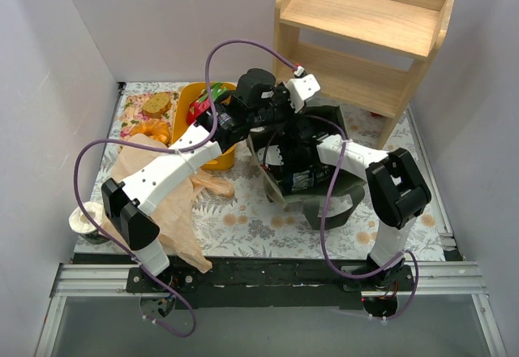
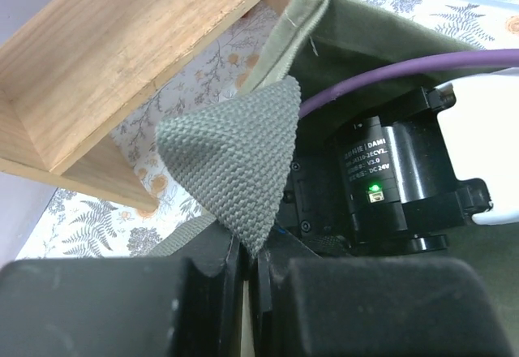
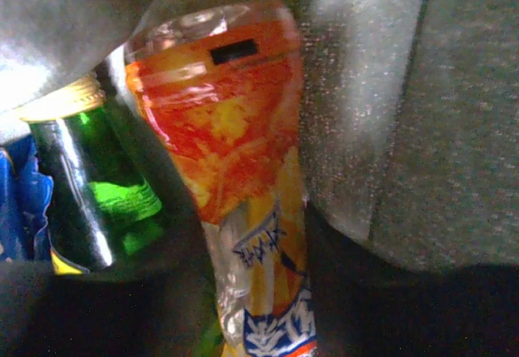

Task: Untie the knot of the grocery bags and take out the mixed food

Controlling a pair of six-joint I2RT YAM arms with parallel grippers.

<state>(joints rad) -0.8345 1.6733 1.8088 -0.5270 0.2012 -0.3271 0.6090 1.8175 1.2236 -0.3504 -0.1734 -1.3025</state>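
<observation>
L jaws are clamped tight on the tote strap [image 2: 231,158], grey-green woven webbing folded into a peak just above the L gripper [image 2: 247,272]. L arm [image 1: 162,170] runs from its near-left base diagonally up & right, over the tan plastic bag [image 1: 166,219]. Its wrist ends at the far-left rim of the tote [image 1: 345,203], beside the yellow bowl [image 1: 188,96]. Tan bag lies slack & crumpled on the floral mat [image 1: 243,223]; can't make out the knot from above.

Food on the mat's far-left corner: bread slice [image 1: 157,103], w/ donut [image 1: 151,129] just nearer. Red-and-green produce [image 1: 208,101] sits in the bowl.

R arm [image 1: 393,187] rises from the near-right base w/ elbow bent. The forearm angles left & the wrist is down inside the dark green tote.

Inside the tote, from the R wrist cam:
- blue snack packet [image 3: 16,203] at the far-left edge
- green bottle [image 3: 89,195] w/ gold cap next to it
- orange bottle [image 3: 219,146] just right of that, clear plastic w/ orange label

R gripper [image 3: 223,73]: grey pads [image 3: 381,105] stand apart w/ the orange bottle between them. Can't tell if they're actually squeezing it.
</observation>
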